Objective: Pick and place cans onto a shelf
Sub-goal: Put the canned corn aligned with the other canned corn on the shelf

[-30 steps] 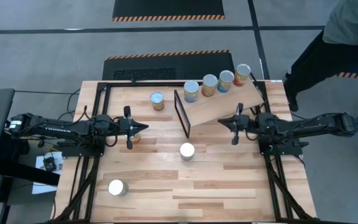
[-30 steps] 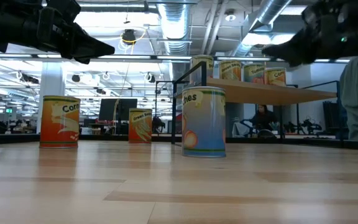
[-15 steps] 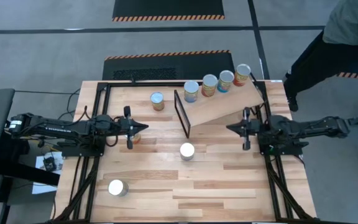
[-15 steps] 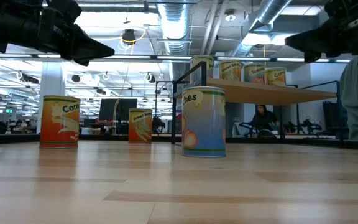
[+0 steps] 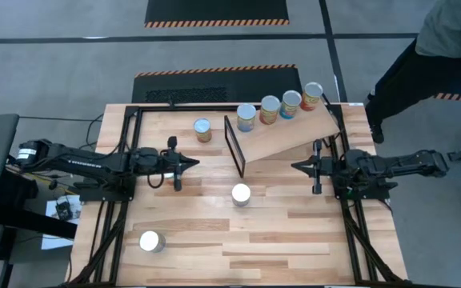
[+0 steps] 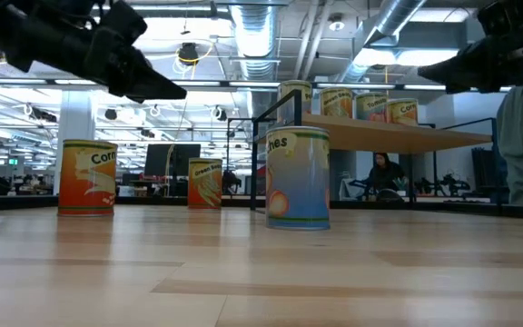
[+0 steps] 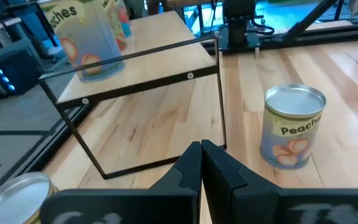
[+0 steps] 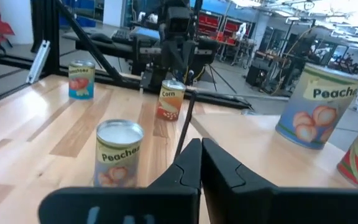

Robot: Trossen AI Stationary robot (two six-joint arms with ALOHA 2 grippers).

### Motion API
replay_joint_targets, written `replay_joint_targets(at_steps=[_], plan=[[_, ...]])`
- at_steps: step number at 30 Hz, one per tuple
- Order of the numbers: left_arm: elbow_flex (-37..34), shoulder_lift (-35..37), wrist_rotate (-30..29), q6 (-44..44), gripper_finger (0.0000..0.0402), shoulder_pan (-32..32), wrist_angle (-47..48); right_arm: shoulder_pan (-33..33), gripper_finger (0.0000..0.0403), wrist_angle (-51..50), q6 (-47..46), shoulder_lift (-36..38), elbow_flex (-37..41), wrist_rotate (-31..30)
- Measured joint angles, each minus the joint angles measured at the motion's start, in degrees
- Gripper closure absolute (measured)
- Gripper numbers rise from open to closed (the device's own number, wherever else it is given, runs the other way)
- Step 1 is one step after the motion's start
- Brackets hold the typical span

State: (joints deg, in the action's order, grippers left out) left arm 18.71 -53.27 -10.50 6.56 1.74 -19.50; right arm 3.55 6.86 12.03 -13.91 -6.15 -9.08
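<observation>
Light-wood tilted shelf (image 5: 290, 132) with its black metal end frame already carries four upright paper-labelled tins along its far edge, while the silver-topped peach can (image 5: 241, 194) stands upright on the slatted wooden table (image 5: 278, 240), between the two arms and just in front of the frame. Left hand (image 5: 194, 163), fingers pressed together and holding nothing, hovers nearer it, the can lying ahead and to one side; right hand (image 5: 296, 166), likewise pinched shut and empty, hangs off the shelf's near edge.

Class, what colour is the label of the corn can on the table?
Orange, on the corn can, clearest in the low view.
</observation>
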Motion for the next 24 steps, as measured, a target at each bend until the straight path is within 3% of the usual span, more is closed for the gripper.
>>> replay_joint_targets(at_steps=[5,11,16,24], plan=[[5.4,-1.1,0.0,-2.3,0.0401,0.0,10.9,0.0,0.0375,-2.4,0.0,0.0,0.0,0.0],[17.6,-1.2,-0.5,-9.3,0.0402,-0.5,38.5,0.0,0.0374,-5.3,0.0,0.0,0.0,0.0],[26.5,-1.2,-2.2,-16.2,0.0395,-3.6,56.1,0.0,0.0376,-7.5,0.0,0.0,0.0,0.0],[30.0,-1.5,-3.0,-29.8,0.0345,-9.5,68.6,0.0,0.0371,-11.2,0.0,0.0,0.0,0.0]])
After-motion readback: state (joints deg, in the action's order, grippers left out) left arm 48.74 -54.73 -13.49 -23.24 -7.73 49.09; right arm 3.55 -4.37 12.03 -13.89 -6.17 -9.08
